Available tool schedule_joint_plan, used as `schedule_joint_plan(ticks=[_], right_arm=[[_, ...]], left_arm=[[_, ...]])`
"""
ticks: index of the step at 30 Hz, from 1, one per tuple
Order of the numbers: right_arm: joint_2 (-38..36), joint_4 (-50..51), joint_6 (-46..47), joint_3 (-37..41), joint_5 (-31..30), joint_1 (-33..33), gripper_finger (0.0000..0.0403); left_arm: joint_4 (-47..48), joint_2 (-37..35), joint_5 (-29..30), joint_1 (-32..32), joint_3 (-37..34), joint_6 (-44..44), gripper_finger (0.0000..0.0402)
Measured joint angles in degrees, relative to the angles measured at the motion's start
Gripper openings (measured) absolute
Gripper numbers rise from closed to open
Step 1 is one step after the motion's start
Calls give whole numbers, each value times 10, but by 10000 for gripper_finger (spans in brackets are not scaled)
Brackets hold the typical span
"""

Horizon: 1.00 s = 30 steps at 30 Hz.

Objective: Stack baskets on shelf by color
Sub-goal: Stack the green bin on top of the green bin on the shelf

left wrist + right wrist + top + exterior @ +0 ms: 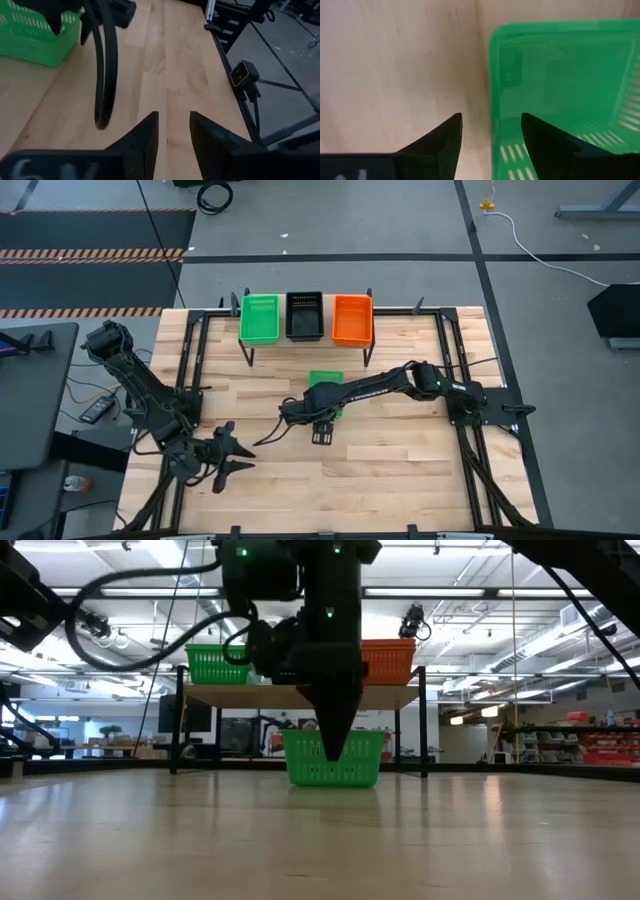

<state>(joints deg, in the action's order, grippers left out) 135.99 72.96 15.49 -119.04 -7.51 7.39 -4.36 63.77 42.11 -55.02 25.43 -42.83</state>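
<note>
A green basket (325, 378) sits flat on the tabletop in front of the shelf (300, 695), also seen in the low view (335, 768) and the left wrist view (35, 40). On the shelf stand green (260, 318), black (304, 315) and orange (352, 318) baskets, side by side. My right gripper (492, 135) points down, open, over the near end of the green basket on the table (560, 80). One finger is over bare wood and the other over the basket's inside, with the rim (492, 90) between them. My left gripper (232, 455) waits open at the near left of the table.
The shelf's thin black legs (248, 350) stand on the far part of the table. Black frame rails (455, 350) run along the table's left and right sides. The right arm's cable (105, 75) loops low over the middle. Bare wood lies toward the near edge (400, 480).
</note>
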Motion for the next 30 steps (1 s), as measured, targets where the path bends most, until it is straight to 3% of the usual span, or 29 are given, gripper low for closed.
schedule_joint_plan(ticks=[6,9,12,14,23,30], right_arm=[[0,-44,-14,37,1,-1,177],[0,-50,-15,45,3,-1,122],[-1,-54,-20,46,4,0,40],[-2,-49,-26,36,3,2,13],[-3,19,-88,-156,-18,19,7],[-93,-111,-204,-127,-75,7,5]], left_arm=[[0,0,6,0,0,0,117],[0,0,7,0,0,0,117],[0,0,9,0,0,0,117],[0,0,20,0,0,0,117],[4,0,46,0,0,1,117],[7,0,55,0,0,0,117]])
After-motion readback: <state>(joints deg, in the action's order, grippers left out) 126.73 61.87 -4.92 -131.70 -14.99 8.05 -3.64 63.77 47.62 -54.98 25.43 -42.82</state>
